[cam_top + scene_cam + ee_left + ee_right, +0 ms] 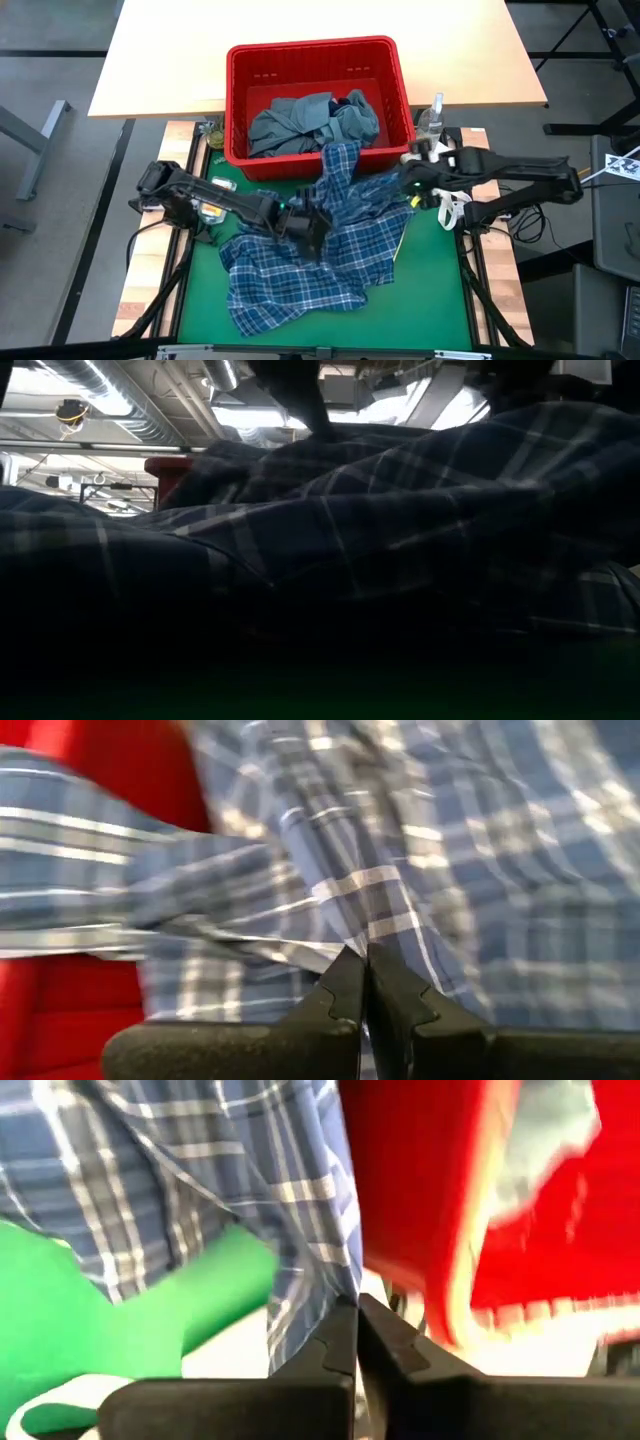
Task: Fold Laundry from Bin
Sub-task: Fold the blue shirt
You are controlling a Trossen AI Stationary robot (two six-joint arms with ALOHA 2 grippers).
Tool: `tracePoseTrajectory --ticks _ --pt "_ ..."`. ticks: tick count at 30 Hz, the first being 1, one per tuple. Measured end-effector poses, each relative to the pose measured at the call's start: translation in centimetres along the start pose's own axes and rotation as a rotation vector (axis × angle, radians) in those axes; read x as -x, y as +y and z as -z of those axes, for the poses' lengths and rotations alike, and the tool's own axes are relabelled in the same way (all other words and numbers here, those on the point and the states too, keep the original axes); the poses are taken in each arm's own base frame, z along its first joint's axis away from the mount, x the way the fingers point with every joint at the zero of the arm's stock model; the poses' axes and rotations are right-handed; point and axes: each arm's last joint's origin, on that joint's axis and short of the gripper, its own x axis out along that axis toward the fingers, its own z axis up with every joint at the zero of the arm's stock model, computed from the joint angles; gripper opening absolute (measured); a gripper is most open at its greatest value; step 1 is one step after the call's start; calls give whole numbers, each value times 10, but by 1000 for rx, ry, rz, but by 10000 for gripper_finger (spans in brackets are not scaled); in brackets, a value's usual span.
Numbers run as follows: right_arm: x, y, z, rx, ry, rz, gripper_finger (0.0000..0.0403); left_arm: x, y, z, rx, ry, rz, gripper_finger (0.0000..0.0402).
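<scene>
The blue-white plaid shirt (310,245) lay crumpled across the middle of the green mat (420,290), with one long strip of it running up and over the front rim of the red bin (400,75), which stood at the mat's far edge with a grey-blue garment (300,122) bundled inside. The left gripper (362,970) sat on the shirt near the mat's centre, its fingers pressed together with a pinch of plaid cloth caught at their tips. The right gripper (357,1320) was near the bin's front right corner, at the shirt's right-hand edge, and its fingers were likewise closed on a thin fold of the fabric. The shirt looked light, limp and thin, so it would probably drape and sag from any hold, bunch rather than slide flat, and drag its trailing strip along the bin's rim. Being woven cotton-like cloth, it seemed neither slippery nor fragile, though a small pinch could slip out under a hard pull. The best holds were judged to be two well-separated points on one hem or on the shoulders, so that lifting would spread it open.
</scene>
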Motion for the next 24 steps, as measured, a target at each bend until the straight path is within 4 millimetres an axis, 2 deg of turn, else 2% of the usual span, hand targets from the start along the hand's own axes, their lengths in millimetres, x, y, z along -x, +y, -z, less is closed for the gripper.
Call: tracePoseTrajectory --ticks 3,9,14,19,24 --pt "7 -2 12 -87 41 77 3 -7 15 -6 44 -42 -109 0" --pt "12 -6 21 -182 79 221 2 -14 41 -19 65 -128 -343 0" --pt "12 -8 21 -175 125 332 5 -22 55 -20 81 -128 -279 0" --pt "9 -8 18 -160 141 332 5 -25 59 -20 130 -132 -261 3" --pt "9 -8 18 -126 148 328 5 -25 60 -20 131 -132 -260 38"
